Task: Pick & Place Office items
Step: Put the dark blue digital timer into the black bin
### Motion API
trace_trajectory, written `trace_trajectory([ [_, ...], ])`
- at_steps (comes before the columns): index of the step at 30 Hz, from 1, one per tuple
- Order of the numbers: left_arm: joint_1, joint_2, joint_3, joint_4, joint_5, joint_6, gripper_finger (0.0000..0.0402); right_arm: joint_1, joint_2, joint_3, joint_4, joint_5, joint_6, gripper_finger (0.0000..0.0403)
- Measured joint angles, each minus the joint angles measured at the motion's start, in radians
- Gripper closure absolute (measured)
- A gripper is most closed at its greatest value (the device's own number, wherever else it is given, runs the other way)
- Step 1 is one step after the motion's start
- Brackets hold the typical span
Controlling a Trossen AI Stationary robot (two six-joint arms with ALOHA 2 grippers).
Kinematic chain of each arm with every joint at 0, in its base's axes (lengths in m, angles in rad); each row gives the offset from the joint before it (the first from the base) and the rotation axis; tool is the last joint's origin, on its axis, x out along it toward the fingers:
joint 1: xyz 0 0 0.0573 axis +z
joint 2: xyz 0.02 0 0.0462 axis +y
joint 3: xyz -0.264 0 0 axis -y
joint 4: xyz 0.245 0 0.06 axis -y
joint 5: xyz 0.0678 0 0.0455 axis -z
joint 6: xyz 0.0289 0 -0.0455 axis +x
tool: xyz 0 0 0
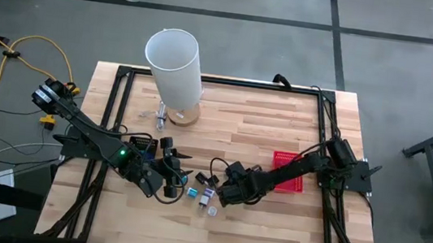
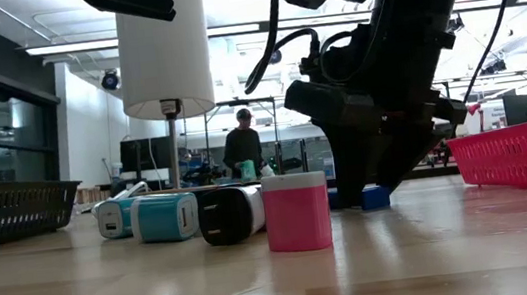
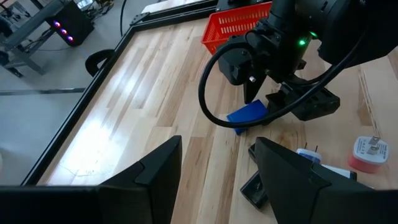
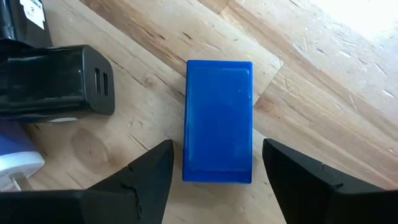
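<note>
The right gripper hangs low over the bench near the middle, its 2 fingers spread on either side of a blue block lying flat on the wood, not yet pinching it. Beside the block sits a black charger. The left gripper waits just beside, fingers spread, holding nothing.

Low view: right arm hides most of blue block; red basket cut off at edge.
</note>
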Motion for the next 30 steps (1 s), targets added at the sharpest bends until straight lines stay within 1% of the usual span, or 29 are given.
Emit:
trace_trajectory([
  [5,0.000,0.000,0.000,0.000,0.000,0.000,0.0207,0.000,0.000,0.000,0.000,0.000,0.000,0.0168],
  [8,0.000,0.000,0.000,0.000,0.000,0.000,0.0207,0.000,0.000,0.000,0.000,0.000,0.000,0.0177],
  [16,0.000,0.000,0.000,0.000,0.000,0.000,0.0207,0.000,-0.001,0.000,0.000,0.000,0.000,0.0243],
  [18,0.000,0.000,0.000,0.000,0.000,0.000,0.0207,0.000,-0.001,0.000,0.000,0.000,0.000,0.0254],
  [21,0.000,0.000,0.000,0.000,0.000,0.000,0.0207,0.000,-0.001,0.000,0.000,0.001,-0.001,0.0257],
  [26,0.000,0.000,0.000,0.000,0.000,0.000,0.0207,0.000,-0.001,0.000,0.000,0.002,-0.001,0.0241],
  [30,0.000,0.000,0.000,0.000,0.000,0.000,0.0207,0.000,-0.001,0.000,0.000,0.034,-0.010,0.0251],
])
